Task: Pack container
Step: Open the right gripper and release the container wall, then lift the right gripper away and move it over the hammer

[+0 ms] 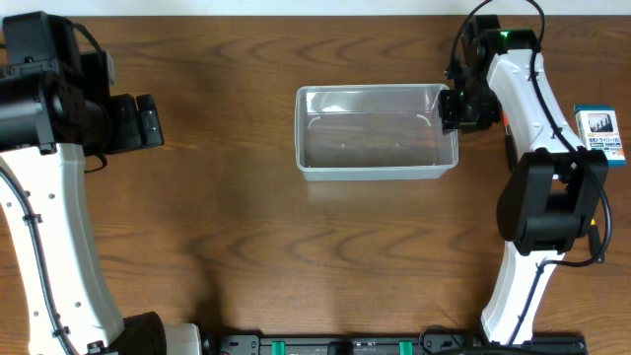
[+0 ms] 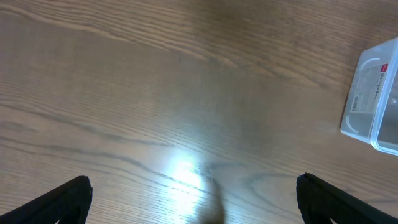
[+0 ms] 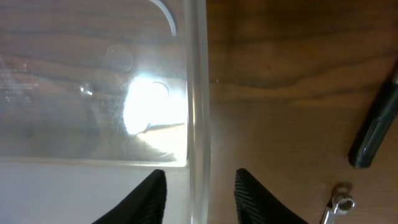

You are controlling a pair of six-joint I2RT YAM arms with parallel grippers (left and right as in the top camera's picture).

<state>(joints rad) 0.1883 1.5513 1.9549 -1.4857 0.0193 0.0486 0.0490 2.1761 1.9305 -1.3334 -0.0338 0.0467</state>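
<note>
Container [image 1: 375,170] placement first: your clear bin sits at mid-table, its long sides running left to right. Your right gripper [image 3: 200,177] straddles the bin's right-hand short wall, with one finger [image 3: 149,198] inside and the other outside. A gap shows on each side of the wall, so the claw is released, not pinching.

Outside that wall, on the wood, you have a dark tool handle [image 3: 375,127] and a small shiny metal piece [image 3: 339,202] near it, both apart from the bin. A blue-and-white box [image 1: 600,134] lies near the right edge of the table [image 1: 227,247], beyond the right arm.

Your left gripper [image 2: 193,186] hangs over bare wood well to the left of the bin, spread wide and grasping nothing. One rounded corner of the bin just enters its wrist view at the right edge. Bare wood lies between the left claw and the bin's left wall. You also have a wide bare strip along the bin's front side.
</note>
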